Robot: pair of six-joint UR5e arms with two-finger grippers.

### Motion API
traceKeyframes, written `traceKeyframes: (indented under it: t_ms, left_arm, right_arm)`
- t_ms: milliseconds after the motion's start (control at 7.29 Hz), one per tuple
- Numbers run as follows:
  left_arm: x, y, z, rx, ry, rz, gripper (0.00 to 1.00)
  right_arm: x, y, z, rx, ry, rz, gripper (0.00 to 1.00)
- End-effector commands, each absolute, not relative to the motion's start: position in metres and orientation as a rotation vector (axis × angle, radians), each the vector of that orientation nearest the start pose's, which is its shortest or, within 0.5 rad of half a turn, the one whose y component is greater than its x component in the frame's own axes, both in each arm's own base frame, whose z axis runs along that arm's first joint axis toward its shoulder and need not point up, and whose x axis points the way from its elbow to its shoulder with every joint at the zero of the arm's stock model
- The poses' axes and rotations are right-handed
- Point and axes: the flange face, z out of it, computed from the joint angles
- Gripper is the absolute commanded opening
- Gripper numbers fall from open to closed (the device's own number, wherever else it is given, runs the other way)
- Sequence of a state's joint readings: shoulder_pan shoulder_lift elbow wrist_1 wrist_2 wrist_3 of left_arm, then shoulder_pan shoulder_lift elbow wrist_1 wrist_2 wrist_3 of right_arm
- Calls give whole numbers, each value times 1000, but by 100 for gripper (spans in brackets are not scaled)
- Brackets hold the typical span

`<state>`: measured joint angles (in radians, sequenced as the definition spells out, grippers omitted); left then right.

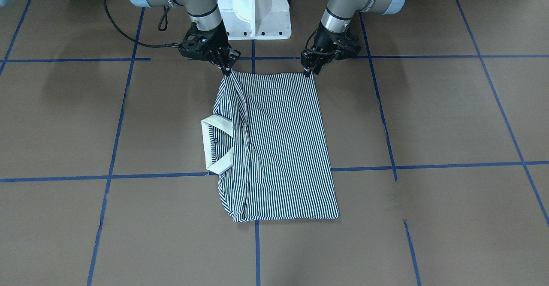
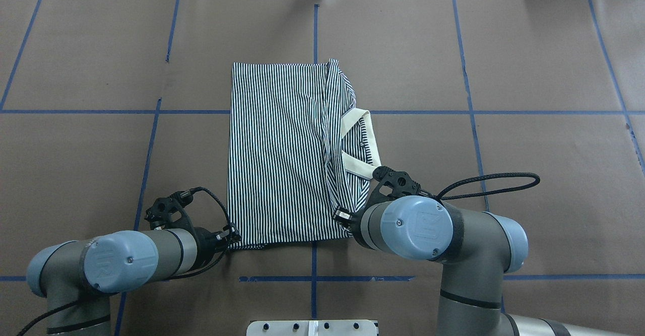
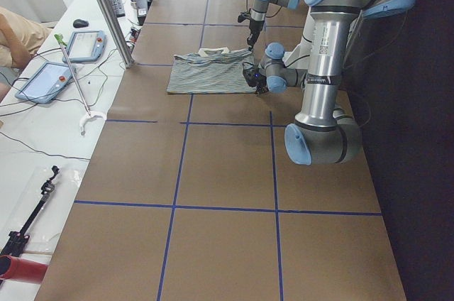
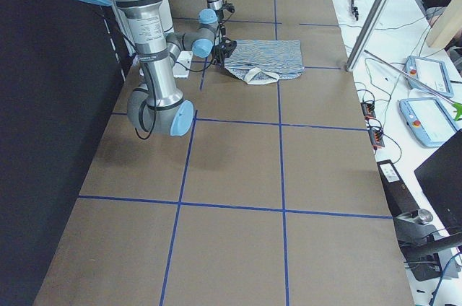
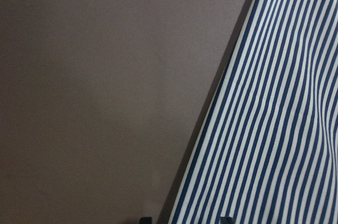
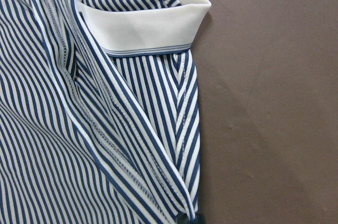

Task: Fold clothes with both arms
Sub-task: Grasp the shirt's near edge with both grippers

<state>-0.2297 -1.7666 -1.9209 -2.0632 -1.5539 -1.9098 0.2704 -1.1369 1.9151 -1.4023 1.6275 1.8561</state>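
Overhead and front opposed, sharing the shirt [image 2: 282, 149], sides far, wrists close

We see a brown paper-covered tabletop [image 1: 450, 114] crossed by blue tape lines [image 1: 429, 166]. Beside it, on a white side tabletop [image 3: 28, 173], we note two blue-rimmed tablet pendants [image 3: 86, 45] near a silver metal post [image 3: 108, 10].

Navy-and-white striped polo shirt [image 1: 283, 149], folded to a rectangle, flat at mid-worktop, cream collar [image 1: 216, 144] at one long edge. Right gripper [image 1: 226, 68] pinches one robot-side corner; left gripper [image 1: 307, 72] straddles the other, jaws apart.
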Motion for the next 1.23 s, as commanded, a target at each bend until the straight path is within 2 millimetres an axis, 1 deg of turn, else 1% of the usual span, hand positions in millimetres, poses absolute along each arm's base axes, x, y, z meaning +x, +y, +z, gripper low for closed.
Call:
traceKeyframes:
  t_ms: [0,137,274,411,686,823,960,1097]
  left_arm:
    - [510,-256,341,-44,1050,-524,36]
    - [512,-254,341,-46,1049,-518,22]
    - [513,-253,342,-48,1048,-517,4]
    - [512,-253,340,-47,1051,-516,0]
    - [509,-252,328,-47,1051,-515,0]
    - [494,-248,307,-53,1070,-511,0]
    - [479,-244,285,-57,1075,-508,0]
    - [459,-239,262,-60,1087,-505,0]
  right_arm:
    - [-539,-282,250,-60,-958,486,0]
    - [-540,-281,250,-61,-957,484,0]
    - [-540,-281,250,-61,-957,484,0]
    - [-540,-281,251,-61,-956,484,0]
    - [-541,-280,252,-62,-954,483,0]
    - [-539,-280,248,-61,-962,488,0]
    - [-531,-264,245,-73,-978,478,0]
    - [-498,-245,235,-101,-1007,492,0]
